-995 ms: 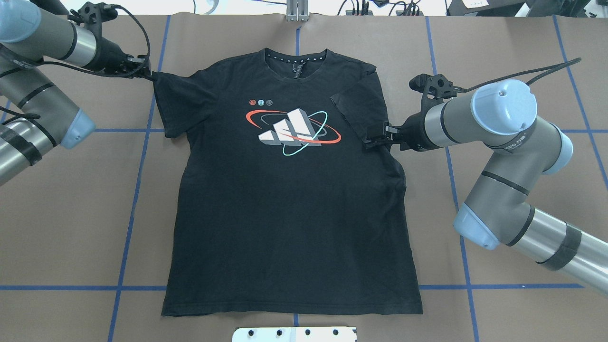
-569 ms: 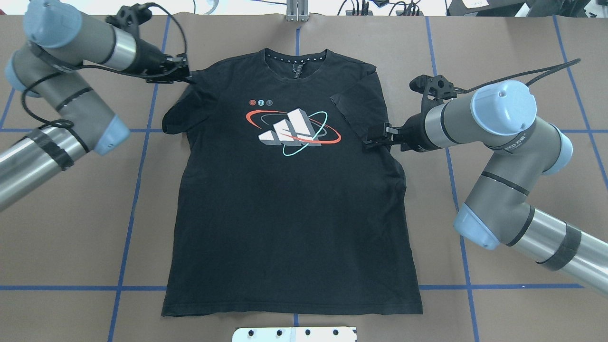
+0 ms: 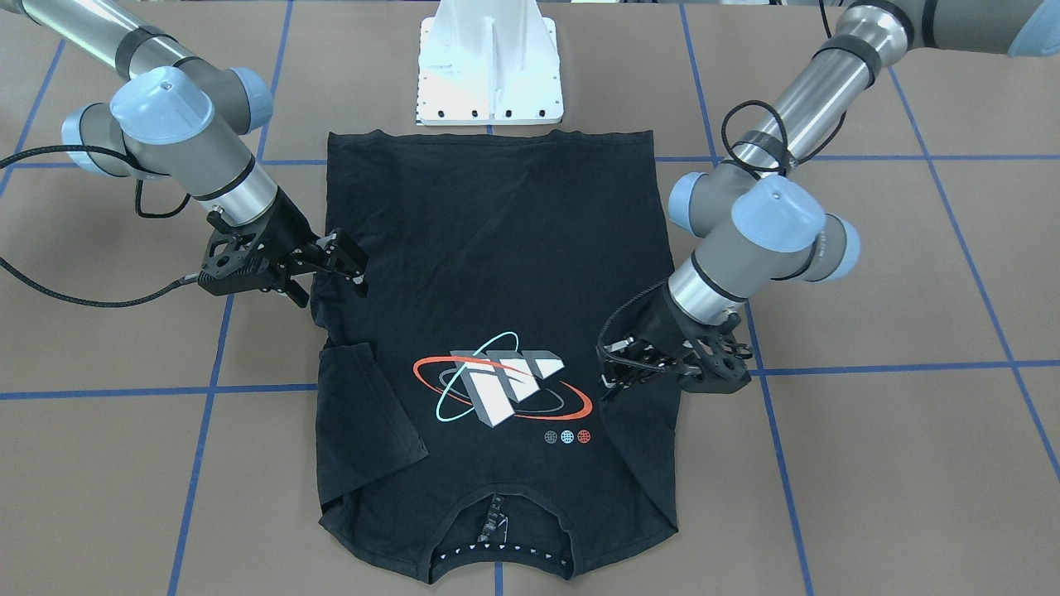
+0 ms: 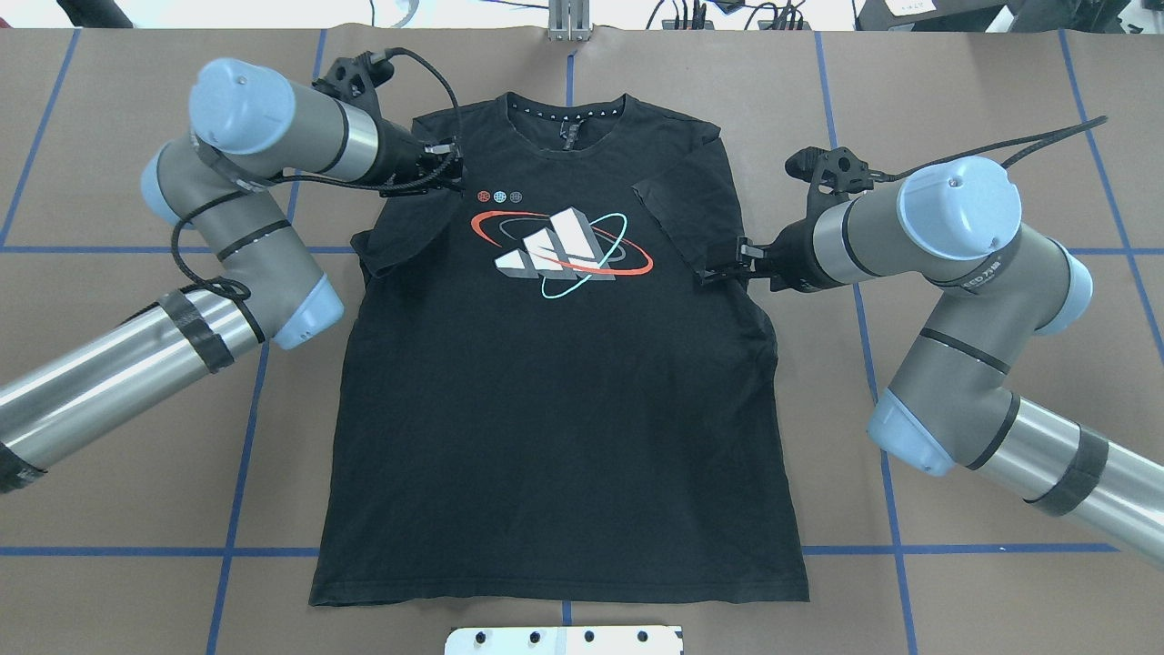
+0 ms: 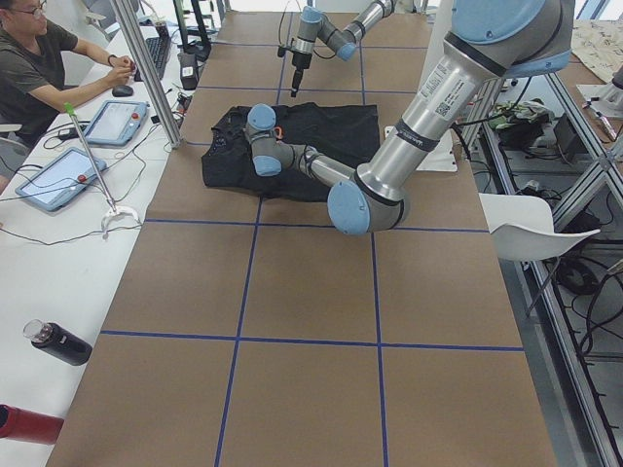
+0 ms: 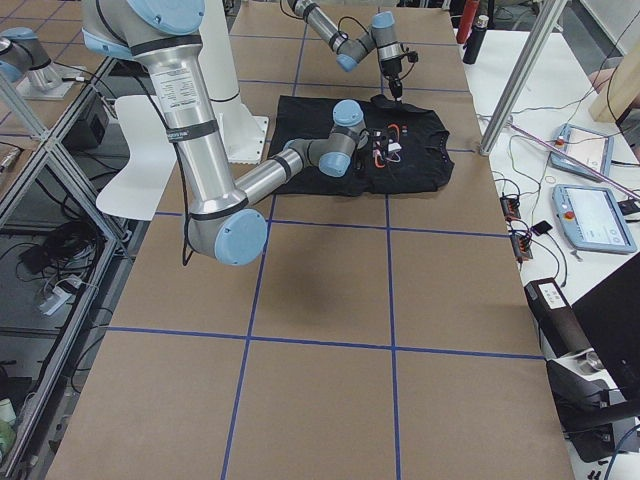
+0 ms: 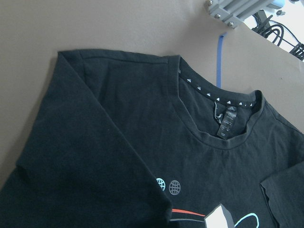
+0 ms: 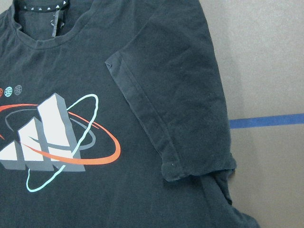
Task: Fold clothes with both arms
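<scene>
pinching one sleeve [image 4: 400, 229], left gripper [image 4: 452, 173] holds it over the shirt [image 4: 555, 409]; right gripper [image 4: 717, 267] sits spread by the other sleeve [image 4: 696, 196], folded in.

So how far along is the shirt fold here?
Early. Done: the right sleeve of the black short-sleeved T-shirt lies folded onto the chest, with the right gripper beside it, apparently open. In hand: the left gripper pinches the left sleeve, only partly laid inward. Left: the body lies flat at full length, hem unfolded, so the body folds remain.
</scene>
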Robot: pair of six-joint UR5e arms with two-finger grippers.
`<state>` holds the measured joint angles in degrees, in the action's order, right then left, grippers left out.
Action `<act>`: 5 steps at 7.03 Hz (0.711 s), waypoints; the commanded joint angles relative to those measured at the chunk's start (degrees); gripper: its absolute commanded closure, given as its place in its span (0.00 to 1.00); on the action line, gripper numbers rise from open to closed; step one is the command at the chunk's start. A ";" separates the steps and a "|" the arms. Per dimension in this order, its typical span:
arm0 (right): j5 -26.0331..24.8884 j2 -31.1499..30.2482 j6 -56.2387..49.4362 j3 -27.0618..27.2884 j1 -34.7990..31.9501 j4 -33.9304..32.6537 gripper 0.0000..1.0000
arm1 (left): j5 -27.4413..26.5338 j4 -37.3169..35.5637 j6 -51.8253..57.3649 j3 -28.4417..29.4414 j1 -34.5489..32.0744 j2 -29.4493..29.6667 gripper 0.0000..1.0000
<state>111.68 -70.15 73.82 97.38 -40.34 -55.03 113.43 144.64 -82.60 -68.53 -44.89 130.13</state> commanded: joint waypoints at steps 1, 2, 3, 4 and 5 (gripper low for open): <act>-0.06 0.19 0.01 -0.70 0.00 0.01 0.01 | -1.72 -0.24 -0.11 1.90 0.77 1.61 1.00; -0.06 0.36 0.27 -0.62 0.00 0.01 0.01 | -1.90 -0.07 -0.02 1.83 0.77 1.53 0.32; -1.01 0.89 1.32 0.08 0.17 -0.69 0.01 | -1.73 -0.15 -0.20 1.22 0.68 1.44 0.26; -1.72 0.72 3.68 0.61 0.35 -0.78 0.01 | -1.29 -0.50 -0.28 -2.27 0.60 0.48 0.23; -2.42 -0.15 7.70 3.05 2.00 -2.26 0.01 | -1.29 -1.03 -0.37 -7.96 0.77 -3.18 0.23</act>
<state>110.12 -69.66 77.57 98.32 -39.67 -56.06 112.00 144.13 -82.86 -71.09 -44.21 130.00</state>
